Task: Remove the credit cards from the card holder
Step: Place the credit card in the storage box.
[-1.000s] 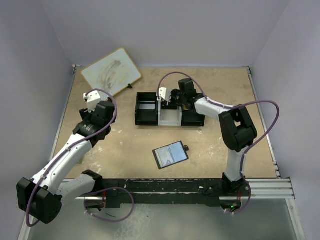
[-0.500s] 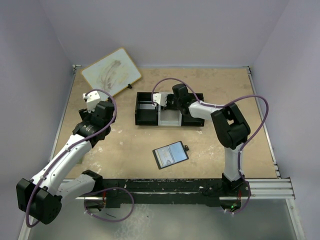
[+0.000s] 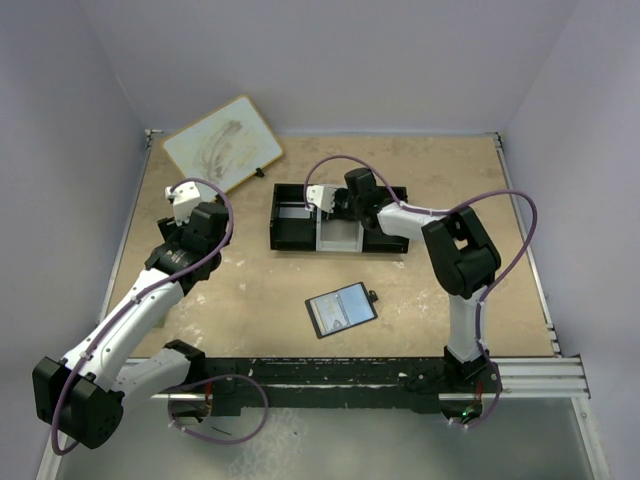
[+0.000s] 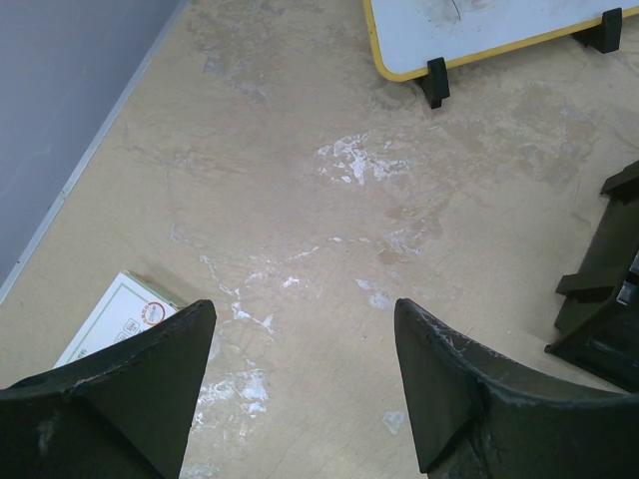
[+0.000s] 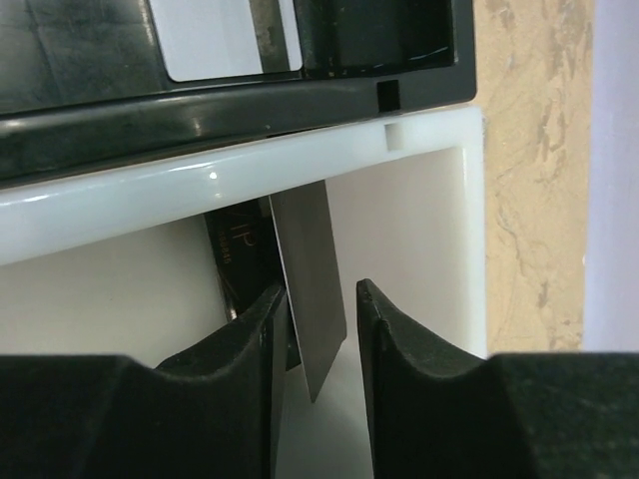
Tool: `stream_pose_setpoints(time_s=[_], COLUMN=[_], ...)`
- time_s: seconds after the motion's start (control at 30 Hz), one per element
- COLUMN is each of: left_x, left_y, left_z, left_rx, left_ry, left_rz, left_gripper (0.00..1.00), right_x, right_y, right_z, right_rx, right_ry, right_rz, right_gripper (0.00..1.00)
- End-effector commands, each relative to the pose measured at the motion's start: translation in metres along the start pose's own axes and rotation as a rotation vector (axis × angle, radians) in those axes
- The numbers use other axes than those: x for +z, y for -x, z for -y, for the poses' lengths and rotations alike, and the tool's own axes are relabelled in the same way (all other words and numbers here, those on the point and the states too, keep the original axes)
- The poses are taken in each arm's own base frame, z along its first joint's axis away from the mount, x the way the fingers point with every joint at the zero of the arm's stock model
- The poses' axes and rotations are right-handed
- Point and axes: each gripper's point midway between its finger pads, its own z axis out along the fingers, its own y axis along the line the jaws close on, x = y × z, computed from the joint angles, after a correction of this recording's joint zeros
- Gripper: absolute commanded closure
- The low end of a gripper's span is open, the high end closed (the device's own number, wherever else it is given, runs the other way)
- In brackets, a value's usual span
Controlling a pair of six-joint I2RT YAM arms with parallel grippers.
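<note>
A pale grey card stands tilted in the white middle compartment of the tray, its near end between the right fingers. These fingers sit close on either side of it (whether they actually pinch it I cannot tell). Just behind it a dark card leans in the same compartment. The card holder lies open on the bench, just in front of the tray, between the two arms. The left fingers are spread wide above bare bench, with a small white box beside them and a whiteboard farther back.
</note>
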Motion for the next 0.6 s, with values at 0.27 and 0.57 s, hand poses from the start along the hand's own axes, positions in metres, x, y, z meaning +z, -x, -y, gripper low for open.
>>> stream_pose_setpoints(time_s=[0.27, 0.57], left_x=[-0.003, -0.003], left_y=[0.010, 0.009], left_z=[-0.001, 0.000], left_rx=[-0.023, -0.024], left_ry=[-0.012, -0.017], left_rz=[0.028, 0.024], left_gripper=[0.30, 0.30], right_x=[-0.021, -0.024], right_y=[0.032, 0.037], right_z=[-0.002, 0.002], right_rx=[0.074, 0.142], right_ry=[0.061, 0.047], right_rz=[0.102, 0.120], right_gripper=[0.58, 0.57])
